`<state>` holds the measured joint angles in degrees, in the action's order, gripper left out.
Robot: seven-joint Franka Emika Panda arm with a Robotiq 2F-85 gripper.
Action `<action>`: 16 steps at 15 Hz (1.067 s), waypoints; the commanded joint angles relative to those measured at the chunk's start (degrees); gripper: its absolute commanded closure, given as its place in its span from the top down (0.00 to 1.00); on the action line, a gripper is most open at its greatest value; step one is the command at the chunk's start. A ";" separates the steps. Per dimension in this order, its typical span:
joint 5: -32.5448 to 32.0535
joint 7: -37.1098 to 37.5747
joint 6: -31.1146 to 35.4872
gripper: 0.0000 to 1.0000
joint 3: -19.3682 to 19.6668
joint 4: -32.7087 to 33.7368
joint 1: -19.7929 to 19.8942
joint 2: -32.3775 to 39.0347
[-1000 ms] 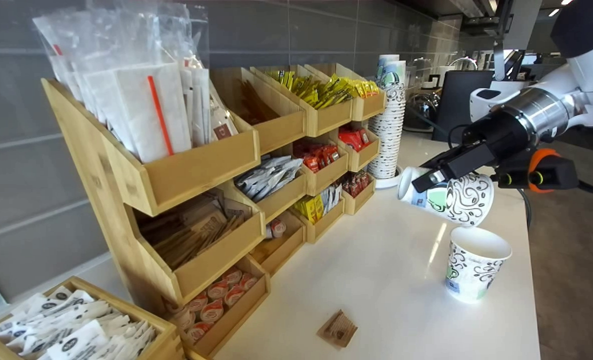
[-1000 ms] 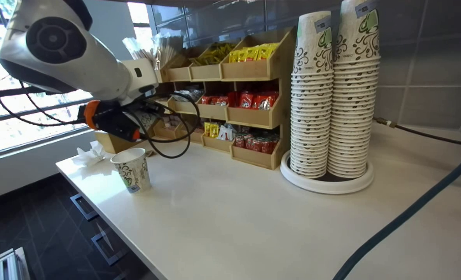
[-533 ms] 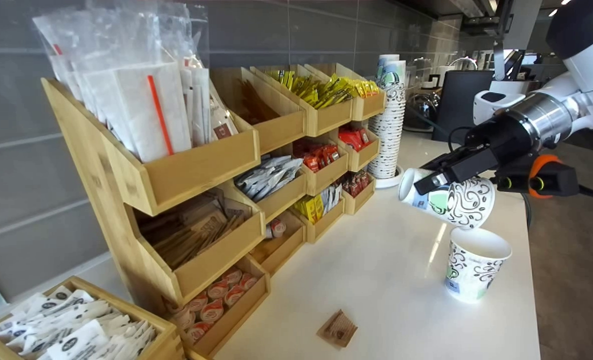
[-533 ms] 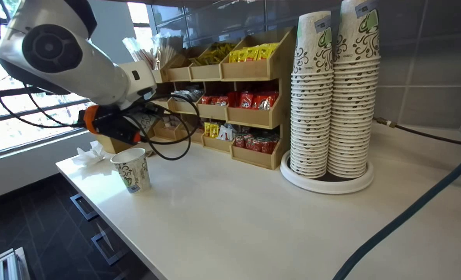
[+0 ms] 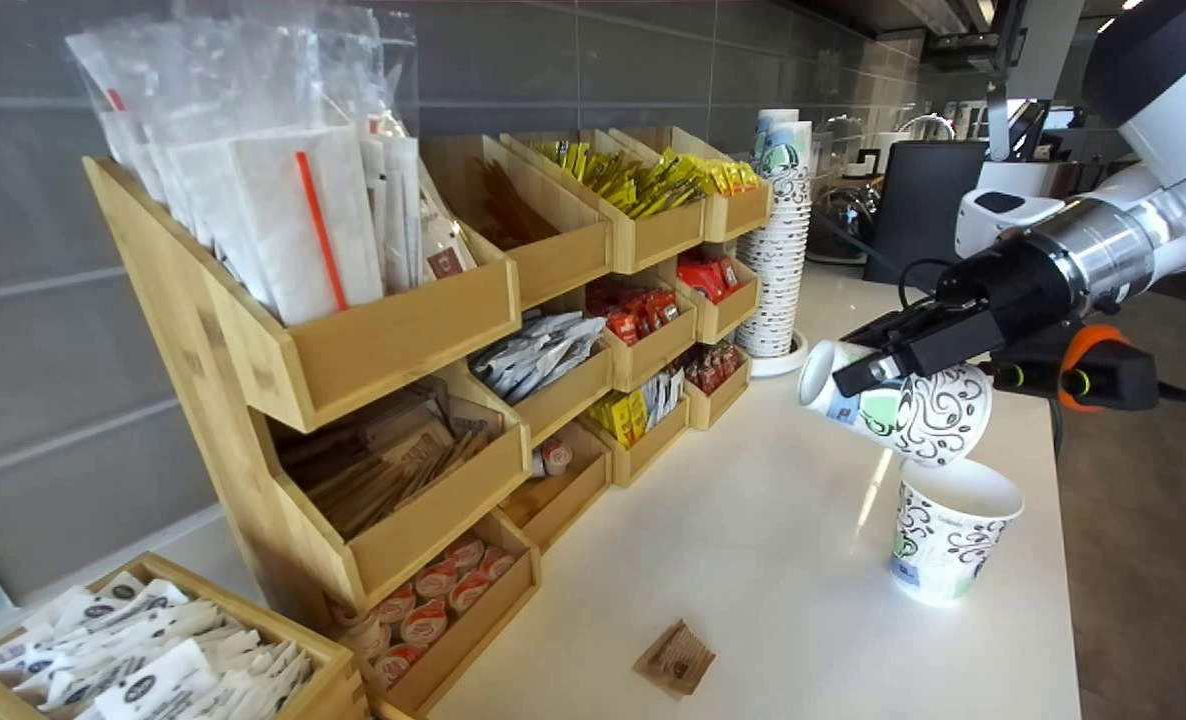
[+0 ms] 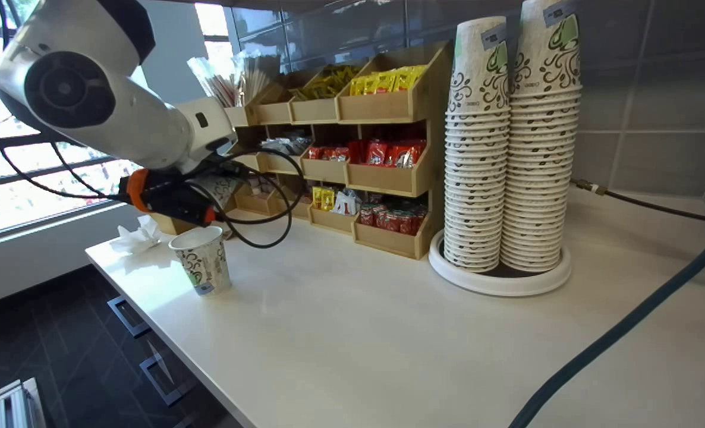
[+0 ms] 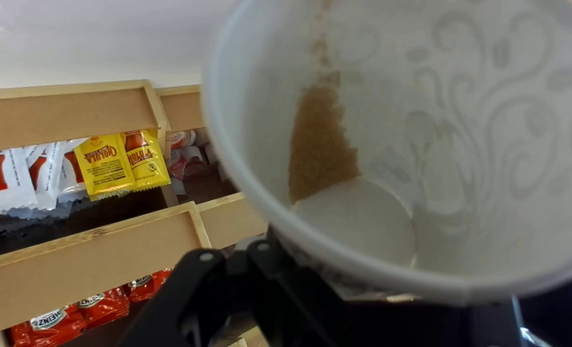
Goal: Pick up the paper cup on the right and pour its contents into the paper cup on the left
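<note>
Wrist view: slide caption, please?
Brown, grainy contents streak the inside of a tilted paper cup; yellow packets sit in a wooden bin beyond.

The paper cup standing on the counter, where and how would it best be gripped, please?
I'd set the fingers across the middle of the standing cup, coming level from the counter edge: it stands near there, its wall tapers downward, and the tilted cup over its rim would likely block a top approach.

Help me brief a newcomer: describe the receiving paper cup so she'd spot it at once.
Start at the wooden condiment rack on the white counter. Near the counter's opposite edge, below the tipped paper cup in the gripper, is the receiving paper cup. It stands mouth up, unlike the tipped one or the upside-down paper cup stacks.
</note>
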<state>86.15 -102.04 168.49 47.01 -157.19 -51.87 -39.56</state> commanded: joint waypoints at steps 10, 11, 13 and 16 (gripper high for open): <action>6.07 -6.67 0.17 0.42 -0.76 0.00 -0.16 -1.40; 5.95 -6.51 0.12 0.42 -0.82 0.00 -0.18 -1.36; 5.84 -6.47 0.21 0.42 -0.99 0.00 -0.10 -1.35; 5.63 -6.26 0.12 0.42 -1.02 0.00 -0.10 -1.23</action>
<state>89.82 -106.35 168.29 46.49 -157.19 -52.00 -39.60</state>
